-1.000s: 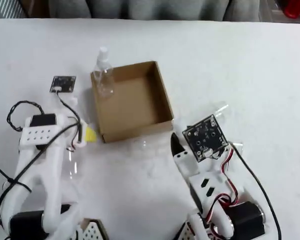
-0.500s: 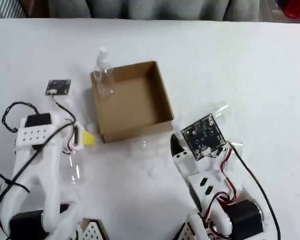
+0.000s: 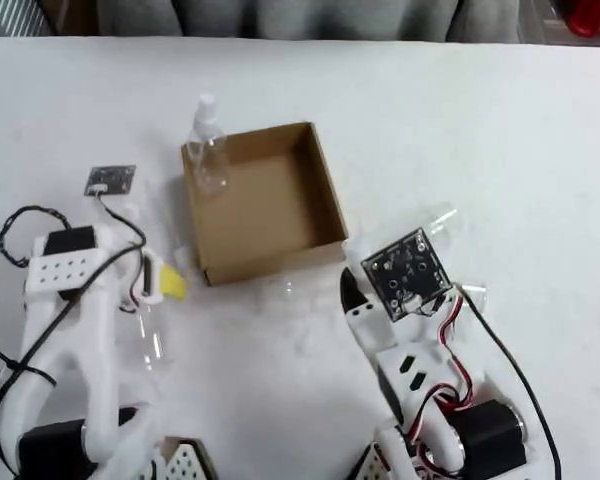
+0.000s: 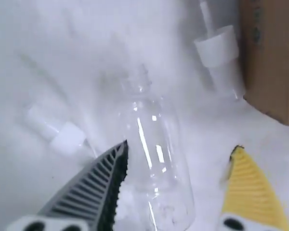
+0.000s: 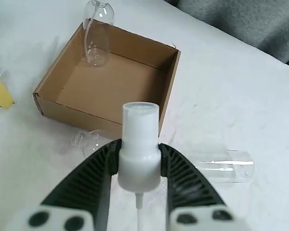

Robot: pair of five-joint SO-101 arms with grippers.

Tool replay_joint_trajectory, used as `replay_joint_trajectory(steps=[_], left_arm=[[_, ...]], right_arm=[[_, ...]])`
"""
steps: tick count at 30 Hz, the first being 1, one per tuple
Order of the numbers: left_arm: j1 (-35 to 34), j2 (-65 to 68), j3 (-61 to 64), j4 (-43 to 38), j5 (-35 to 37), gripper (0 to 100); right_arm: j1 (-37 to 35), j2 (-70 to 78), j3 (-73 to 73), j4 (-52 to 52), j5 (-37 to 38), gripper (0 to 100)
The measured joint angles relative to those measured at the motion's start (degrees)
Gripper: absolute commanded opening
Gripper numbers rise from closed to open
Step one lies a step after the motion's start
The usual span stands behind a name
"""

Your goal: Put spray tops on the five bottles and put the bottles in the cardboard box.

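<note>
Bottle (image 4: 156, 159): clear and topless, it lies on the white table (image 4: 62, 57) between my left fingers, neck pointing away from them.
Left gripper (image 4: 179, 147): my fingers are spread wide and grip nothing. The grey finger (image 4: 98, 187) is close against one side of the bottle, and the yellow finger (image 4: 248, 187) stands off the other side.
Loose spray tops: one loose top (image 4: 216, 45) lies beyond my yellow fingertip, just beside the box wall. A second loose top (image 4: 62, 137) lies beyond my grey fingertip.
Right gripper (image 5: 139, 144): my fingers are clamped on a white spray top (image 5: 140, 120), held upright.
Cardboard box (image 5: 72, 115): open, on the table ahead of my right fingertips.
Capped bottle (image 5: 97, 41): it is at the box's far corner, spray top on.
Near bottle (image 5: 86, 142): uncapped, lying between my right fingertips and the box's near wall.
Side bottle (image 5: 226, 166): lying on the table off to one side of my right fingers, apart from the box.
</note>
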Motion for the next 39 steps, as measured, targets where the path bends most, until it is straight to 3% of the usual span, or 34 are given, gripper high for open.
replay_joint_trajectory(steps=[13, 39], left_arm=[[-3.3, 0.0, -0.2, 1.8, -2.5, 31], [-1.8, 0.0, 5.7, -9.1, -1.8, 31]], right_arm=[[0.0, 0.0, 0.0, 0.0, 0.0, 1.5], [0.0, 0.0, 0.0, 1.6, 0.0, 1.5]])
